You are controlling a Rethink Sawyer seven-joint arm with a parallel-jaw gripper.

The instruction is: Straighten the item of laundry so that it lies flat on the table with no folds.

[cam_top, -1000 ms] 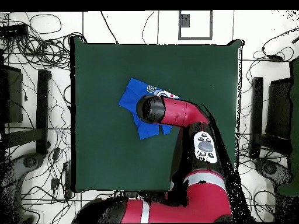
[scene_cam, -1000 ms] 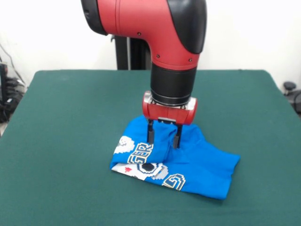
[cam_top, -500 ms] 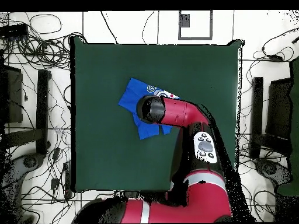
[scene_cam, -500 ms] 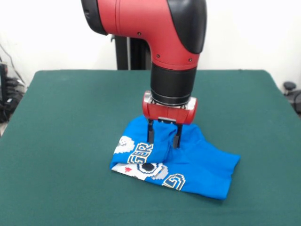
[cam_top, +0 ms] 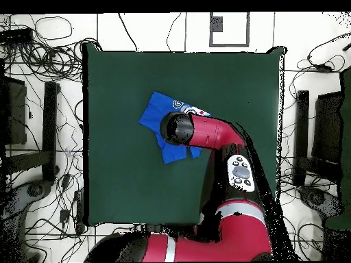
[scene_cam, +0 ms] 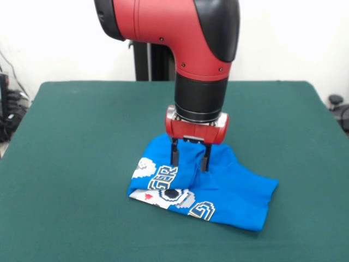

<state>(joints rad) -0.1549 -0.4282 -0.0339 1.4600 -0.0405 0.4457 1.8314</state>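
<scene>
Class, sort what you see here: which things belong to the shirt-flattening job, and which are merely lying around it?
Belong to the job:
- blue T-shirt, bunched and folded
- green table
- gripper, jaws down astride a raised fold of the shirt

Just lying about:
- cables on the floor around the table
- dark stands beside the table

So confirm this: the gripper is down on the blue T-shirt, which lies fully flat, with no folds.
Not flat. The front view shows the T-shirt bunched and folded over itself on the table. The gripper is indeed down on it, fingers straddling a raised ridge of cloth.
</scene>
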